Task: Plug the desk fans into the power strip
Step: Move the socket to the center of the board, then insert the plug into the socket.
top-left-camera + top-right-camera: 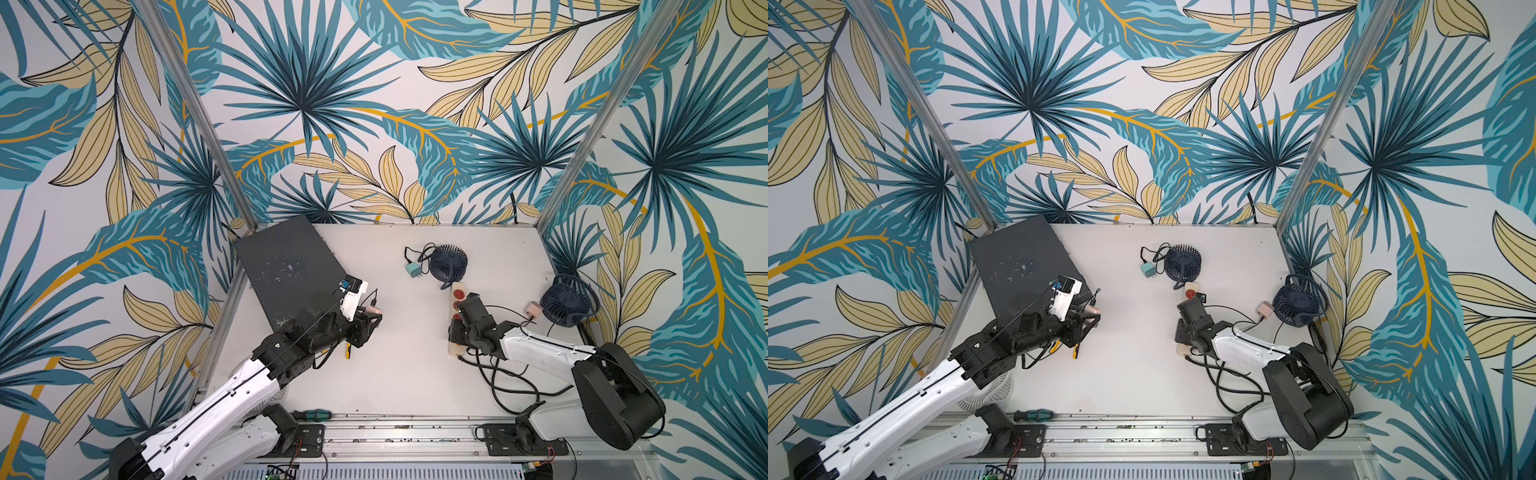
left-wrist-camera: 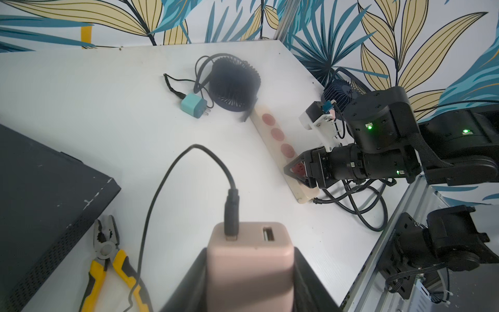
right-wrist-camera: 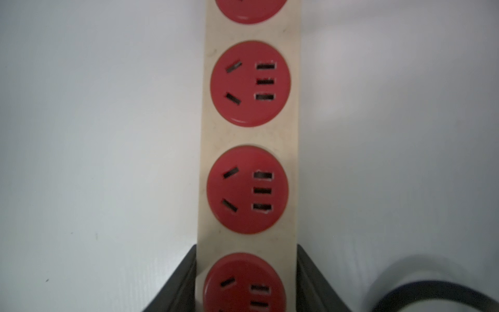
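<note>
Closest to the lens is the pink charger plug (image 2: 249, 254), clenched across its body by the left claw (image 2: 248, 286). A black lead (image 2: 195, 146) leaves its outer face and loops back past the claw. Its prongs are out of sight, and I cannot trace which fan the lead feeds. Yellow-handled pliers (image 2: 106, 251) lie on the worktop (image 2: 108, 108) just beside this claw, untouched.

Well ahead of the left claw lies the power strip (image 2: 272, 127), flat on the worktop and well apart from the plug. The right claw (image 3: 246, 247) straddles it near the cord end with one jaw against each long side, grasping the strip and, by my reading, bracing it. Beyond that claw's tips the red sockets (image 3: 249, 83) run in a row, and every one that shows is empty. A dark fan (image 2: 233, 83) sits just past the strip's far end.

So the task looks roughly halfway: plug gripped, strip held. What is left, as I judge it, is carrying the plug across the gap, lining its prongs up over a free socket ahead of the right claw, and pressing it home.
</note>
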You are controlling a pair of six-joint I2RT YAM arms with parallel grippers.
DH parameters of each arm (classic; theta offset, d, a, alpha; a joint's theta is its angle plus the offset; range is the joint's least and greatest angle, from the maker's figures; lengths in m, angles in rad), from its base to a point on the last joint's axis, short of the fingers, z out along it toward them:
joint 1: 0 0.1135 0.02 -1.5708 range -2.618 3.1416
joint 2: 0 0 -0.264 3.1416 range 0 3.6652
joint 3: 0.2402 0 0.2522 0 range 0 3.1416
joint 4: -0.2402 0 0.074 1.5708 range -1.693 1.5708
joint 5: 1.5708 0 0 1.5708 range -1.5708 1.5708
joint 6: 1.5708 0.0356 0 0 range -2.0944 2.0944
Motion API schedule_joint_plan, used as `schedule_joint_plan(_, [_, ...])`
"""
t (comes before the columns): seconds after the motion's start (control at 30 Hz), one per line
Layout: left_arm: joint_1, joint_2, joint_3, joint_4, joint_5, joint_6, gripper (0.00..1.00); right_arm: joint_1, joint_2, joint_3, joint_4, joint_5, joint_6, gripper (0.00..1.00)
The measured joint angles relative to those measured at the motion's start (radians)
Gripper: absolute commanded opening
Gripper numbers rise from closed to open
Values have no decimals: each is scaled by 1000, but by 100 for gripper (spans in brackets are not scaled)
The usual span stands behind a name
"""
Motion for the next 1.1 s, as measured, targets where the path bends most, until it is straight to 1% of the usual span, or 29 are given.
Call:
schedule_joint_plan(0.2, [0,67,-7,68,29,36,37,112,97,84,26,-4,41,47])
schedule_joint_plan(0.3, [-1,97,-7,96,50,56,38,168,154,137,56,-58,40,46])
schedule_joint_plan(0.43, [-4,121,-12,126,75,100,43,216,182,165,76,-123,29,48])
schedule_joint_plan(0.6, [-18,136,-34,155,98,187,45,233,169,164,61,-157,16,85])
schedule_joint_plan(0.63, [-23,135,-40,161,104,207,46,233,153,163,47,-156,15,90])
schedule_joint_plan(0.67, [-27,135,-47,168,109,225,46,233,127,161,26,-154,13,92])
schedule_joint_plan(0.77, [-47,128,-67,183,120,290,46,216,-2,160,-39,-162,6,94])
schedule_joint_plan(0.83, [-61,114,-81,192,121,332,46,177,-116,158,-63,-208,3,94])
schedule_joint_plan(0.9, [-78,93,-92,196,119,375,45,113,-235,153,-66,-301,-1,93])
schedule_joint_plan(0.97, [-97,71,-98,199,114,411,45,65,-322,151,-64,-401,-1,91])
schedule_joint_plan(1.03, [-127,53,-98,203,94,442,45,53,-369,152,-53,-513,1,88])
schedule_joint_plan(1.1, [-170,45,-98,204,59,473,45,55,-378,152,-43,-618,10,84])
